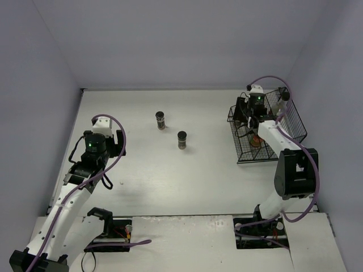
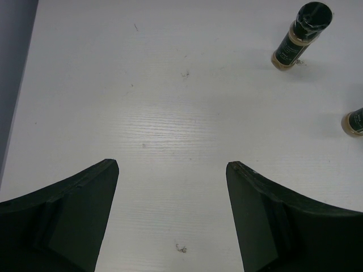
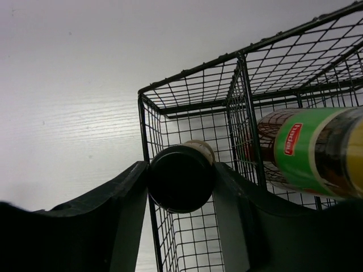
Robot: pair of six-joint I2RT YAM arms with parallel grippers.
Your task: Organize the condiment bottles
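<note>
Right beside the jar (image 3: 181, 178), basket wire (image 3: 143, 130) stands.

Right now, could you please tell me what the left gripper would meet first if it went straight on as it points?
Probably the bare table. The left gripper is open and empty; one spice jar and a second jar lie right of its line. Depth is unclear.
</note>
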